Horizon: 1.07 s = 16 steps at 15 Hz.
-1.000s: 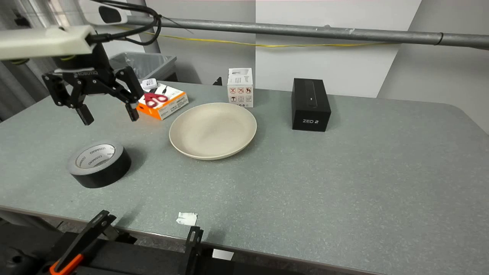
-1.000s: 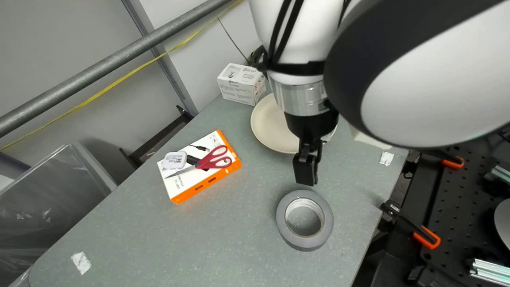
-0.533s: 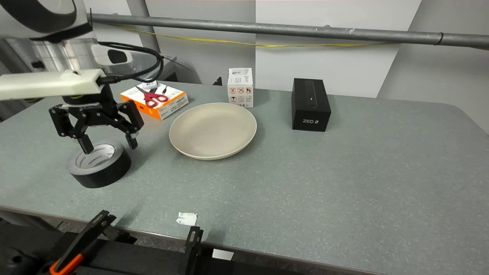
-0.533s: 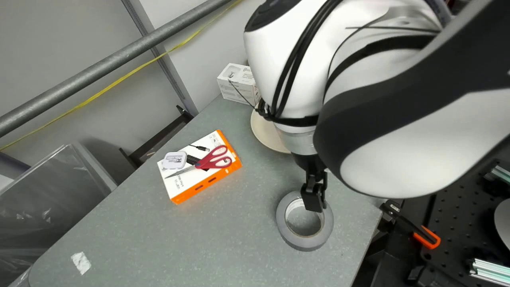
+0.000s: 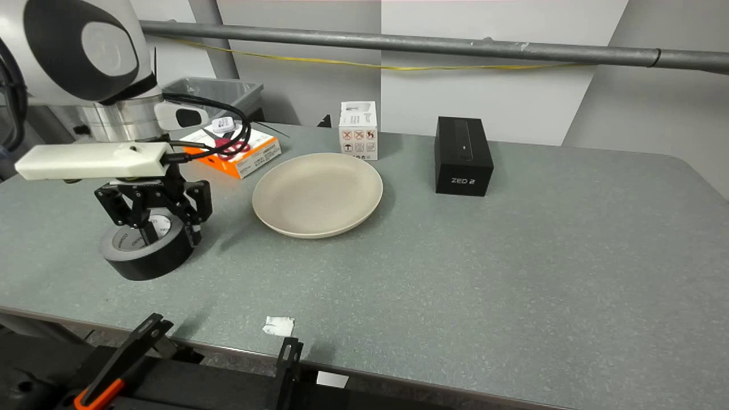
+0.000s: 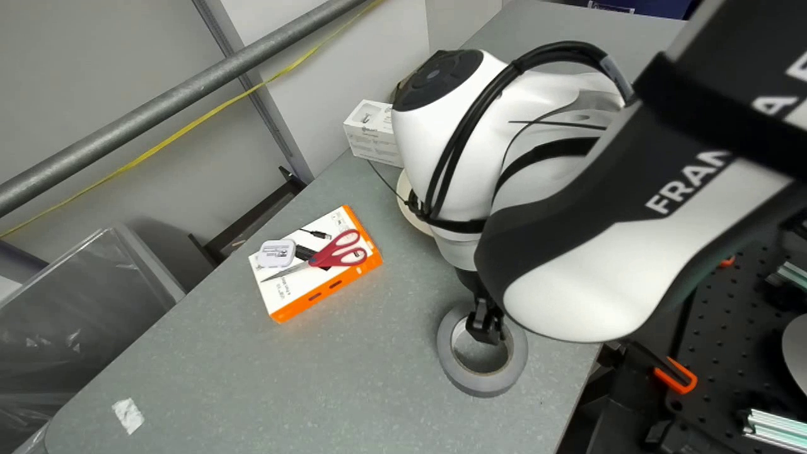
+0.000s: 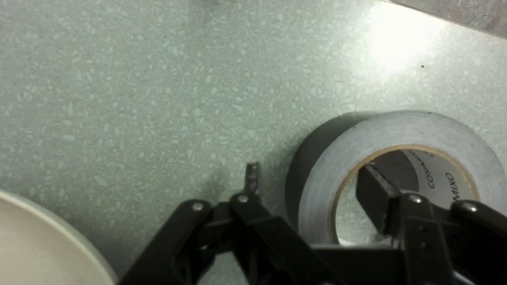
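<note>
- Black and grey, the tape roll (image 5: 149,265) lies flat on the table (image 5: 484,273), part of its wall between the jaws.
- The gripper (image 5: 172,238) has its jaws apart: one reaches down into the roll's hole, the other stands outside, a gap beside it showing in the wrist view.
- A beige plate (image 5: 317,193) lies past the outer jaw, apart from it.
- The step in hand looks like lining up a grip on the roll's wall.
- The next move seems to call for bringing both jaws evenly together on that wall.
</note>
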### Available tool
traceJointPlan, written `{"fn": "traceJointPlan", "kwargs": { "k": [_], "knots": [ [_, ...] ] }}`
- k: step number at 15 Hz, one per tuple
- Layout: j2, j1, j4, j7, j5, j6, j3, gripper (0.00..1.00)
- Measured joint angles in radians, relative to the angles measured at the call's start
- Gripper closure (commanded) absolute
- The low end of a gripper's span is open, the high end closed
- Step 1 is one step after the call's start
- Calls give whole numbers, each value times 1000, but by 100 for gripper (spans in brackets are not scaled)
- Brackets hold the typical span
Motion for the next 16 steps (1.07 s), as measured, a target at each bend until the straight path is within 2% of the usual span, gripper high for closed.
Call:
{"fn": "traceJointPlan", "kwargs": {
  "k": [4,8,11,13,16],
  "knots": [
    [21,-1,28,-5,44,15,1,96],
    [8,-22,52,-13,95,15,0,94],
    [-54,-63,53,-22,138,15,-14,94],
    [-116,-101,46,-40,175,15,-39,94],
    [-193,-146,35,-40,184,15,-111,94]
  ]
}}
